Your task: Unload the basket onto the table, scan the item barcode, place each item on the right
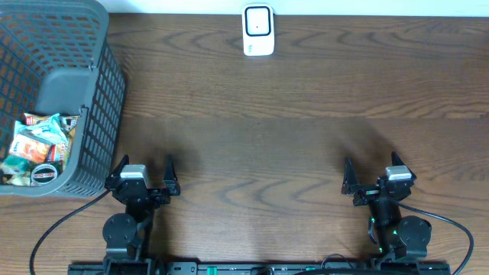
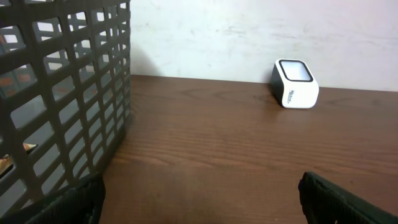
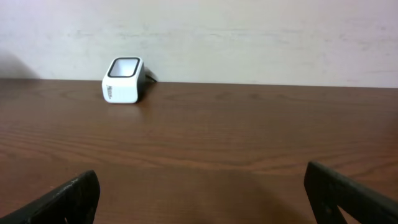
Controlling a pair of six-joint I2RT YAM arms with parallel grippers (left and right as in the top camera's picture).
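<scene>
A white barcode scanner point(image 1: 258, 30) with a dark window stands at the far edge of the table; it also shows as the scanner point(image 2: 295, 83) in the left wrist view and the scanner point(image 3: 124, 80) in the right wrist view. Several snack packets point(image 1: 38, 147) lie inside the grey basket point(image 1: 92, 114) at the left. My left gripper point(image 1: 145, 169) sits open near the front edge, just right of the basket, holding nothing. My right gripper point(image 1: 372, 174) is open at the front right, also with nothing between its fingers.
The grey mesh basket wall point(image 2: 62, 93) stands close on the left of my left gripper. A pale wall runs behind the table's far edge. Brown wood tabletop point(image 1: 260, 137) lies between the grippers and the scanner.
</scene>
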